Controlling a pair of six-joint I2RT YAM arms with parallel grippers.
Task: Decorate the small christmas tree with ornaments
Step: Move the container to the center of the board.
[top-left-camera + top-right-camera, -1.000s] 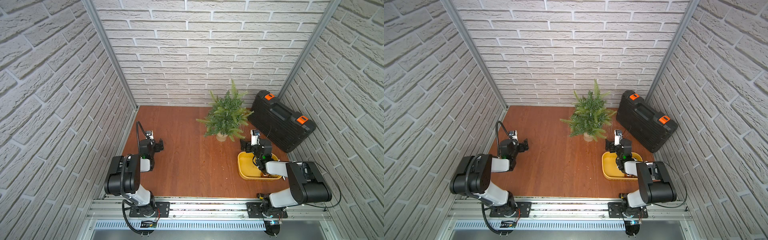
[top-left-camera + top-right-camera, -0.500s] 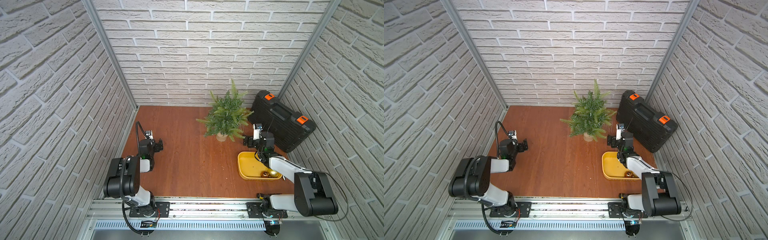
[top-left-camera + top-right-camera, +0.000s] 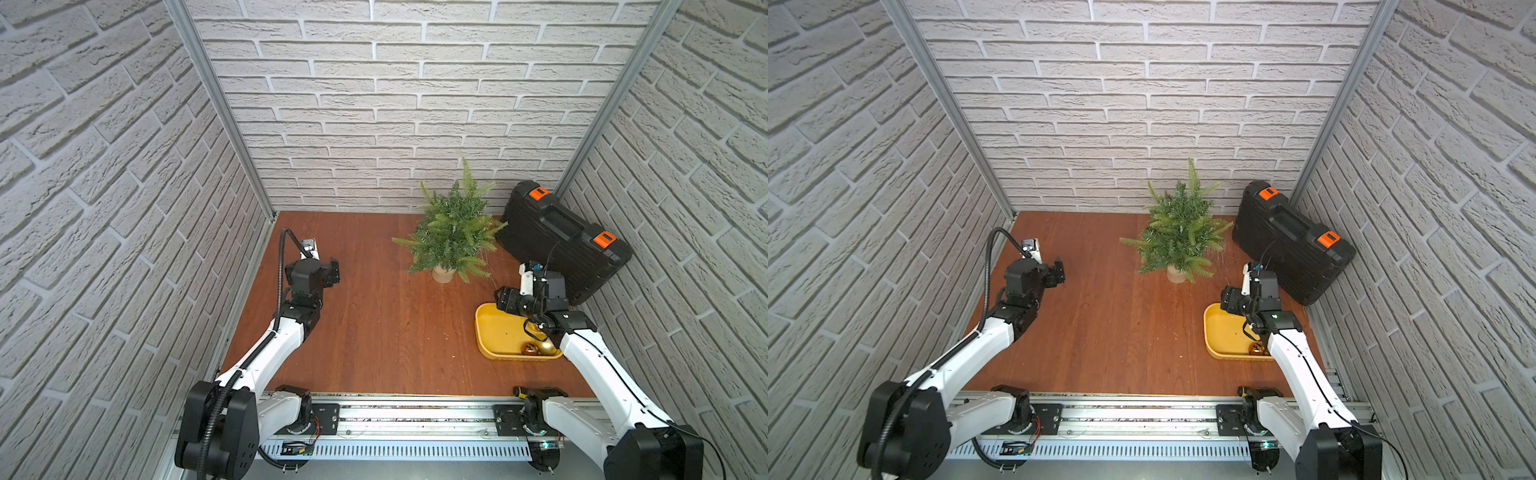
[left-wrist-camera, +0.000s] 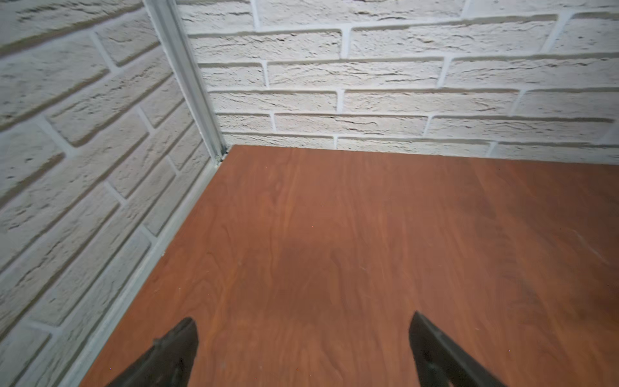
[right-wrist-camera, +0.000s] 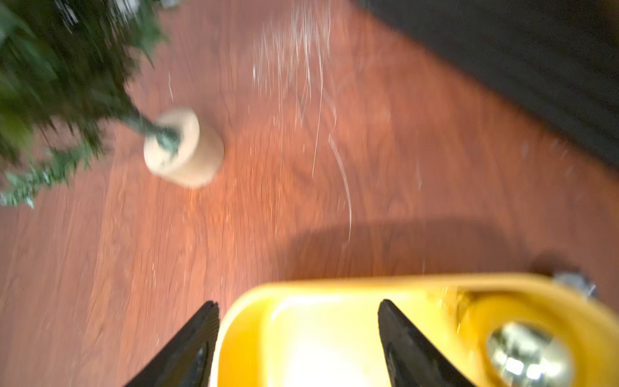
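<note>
Top views both show the table (image 3: 374, 332) with the small christmas tree (image 3: 455, 232) standing near its far edge, right of the middle; no bauble shows on its fronds, so I judge the decorating has not yet begun. Beside the right edge, the yellow tray (image 3: 498, 332) holds the ornaments (image 3: 1255, 349) in its near corner: a pale-gold ball (image 3: 547, 348) and an amber-brown ball (image 3: 529, 348) are visible. The right tool (image 5: 298, 305) hovers over the tray's far end, jaws partly apart and empty, while the left tool (image 4: 301, 318) hangs wide open and empty by the left edge.
</note>
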